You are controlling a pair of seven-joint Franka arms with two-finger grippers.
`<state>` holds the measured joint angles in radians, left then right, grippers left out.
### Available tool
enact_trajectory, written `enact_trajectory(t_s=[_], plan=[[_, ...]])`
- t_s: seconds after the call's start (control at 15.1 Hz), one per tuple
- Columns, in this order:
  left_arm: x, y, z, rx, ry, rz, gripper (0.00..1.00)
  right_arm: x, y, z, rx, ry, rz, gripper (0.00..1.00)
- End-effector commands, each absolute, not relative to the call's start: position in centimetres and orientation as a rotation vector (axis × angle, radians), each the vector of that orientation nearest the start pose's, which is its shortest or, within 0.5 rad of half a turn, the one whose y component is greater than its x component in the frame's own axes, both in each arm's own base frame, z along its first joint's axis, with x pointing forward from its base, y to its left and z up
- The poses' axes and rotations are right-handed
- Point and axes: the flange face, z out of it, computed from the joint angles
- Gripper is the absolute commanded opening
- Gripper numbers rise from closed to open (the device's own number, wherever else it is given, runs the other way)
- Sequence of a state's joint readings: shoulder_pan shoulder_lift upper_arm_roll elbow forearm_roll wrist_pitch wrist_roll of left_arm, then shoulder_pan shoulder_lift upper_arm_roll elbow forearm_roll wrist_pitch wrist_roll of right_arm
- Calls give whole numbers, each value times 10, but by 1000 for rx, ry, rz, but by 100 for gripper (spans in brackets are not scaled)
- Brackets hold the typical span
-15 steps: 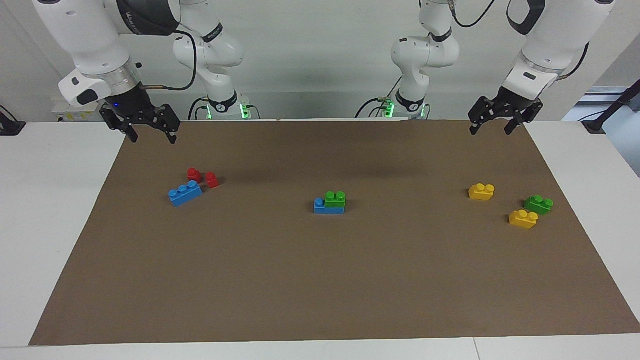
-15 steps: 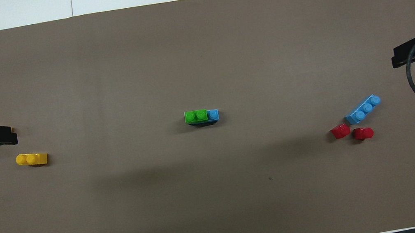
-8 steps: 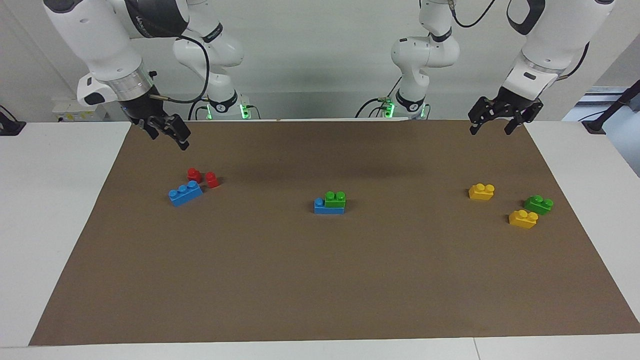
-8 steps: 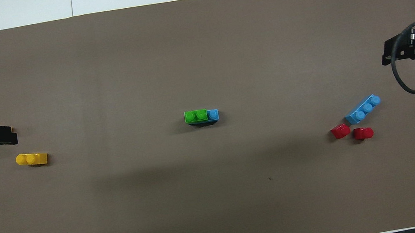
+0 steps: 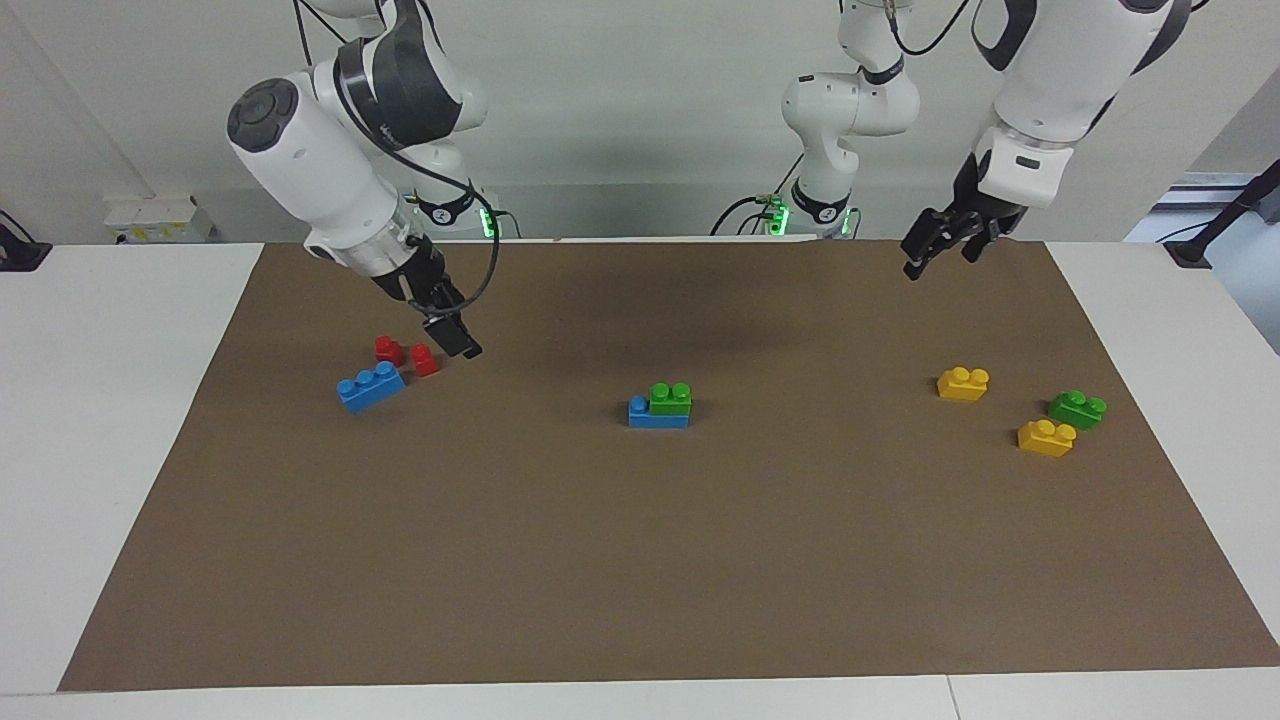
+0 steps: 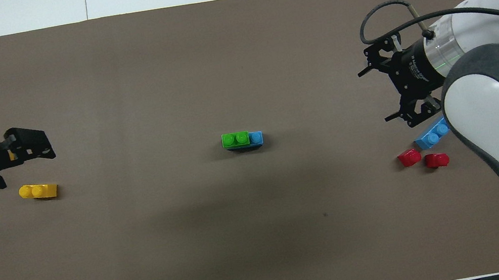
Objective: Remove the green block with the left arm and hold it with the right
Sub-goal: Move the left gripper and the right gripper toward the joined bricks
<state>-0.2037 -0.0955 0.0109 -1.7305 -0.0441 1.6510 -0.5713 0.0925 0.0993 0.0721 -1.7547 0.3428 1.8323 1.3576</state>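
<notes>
The green block [image 5: 670, 397] is a lime two-stud brick sitting on a blue brick [image 5: 657, 416] in the middle of the brown mat; it also shows in the overhead view [image 6: 235, 139]. My right gripper [image 5: 455, 336] hangs open and empty over the mat, just beside the red pieces on the side toward the middle; the overhead view [image 6: 375, 95] shows its fingers spread. My left gripper [image 5: 937, 258] is open and empty in the air over the mat's edge nearest the robots at the left arm's end, and shows in the overhead view [image 6: 36, 147].
A darker green brick [image 5: 1077, 408] and two yellow bricks [image 5: 963, 383] [image 5: 1046, 437] lie at the left arm's end. A loose blue three-stud brick [image 5: 370, 386] and two red pieces [image 5: 389, 349] [image 5: 425, 360] lie at the right arm's end.
My right gripper has swung down and toward the middle, from the mat's corner to beside the red pieces. My left gripper has turned and shifted a little toward the middle. No brick has moved.
</notes>
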Motion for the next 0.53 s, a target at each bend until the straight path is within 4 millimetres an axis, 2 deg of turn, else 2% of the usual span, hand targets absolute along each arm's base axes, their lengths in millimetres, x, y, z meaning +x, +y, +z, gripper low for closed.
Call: enact_trajectory(t_s=[0.0,0.26,0.4,0.46], plan=[[497,-151,586,-3089,-958,-55,100,575,145,462,-2163,1839,406,96],[470,-219,551,-2947,-1380,-35,100,576,186,412,-2062,1866,436,96],[463,-250,536,-2831,-1634,-23,100,579,205,387,-2016,1888,443,96],[464,-270,520,-2762,-1748,-12,100,580,215,374,-1998,1896,449,96]])
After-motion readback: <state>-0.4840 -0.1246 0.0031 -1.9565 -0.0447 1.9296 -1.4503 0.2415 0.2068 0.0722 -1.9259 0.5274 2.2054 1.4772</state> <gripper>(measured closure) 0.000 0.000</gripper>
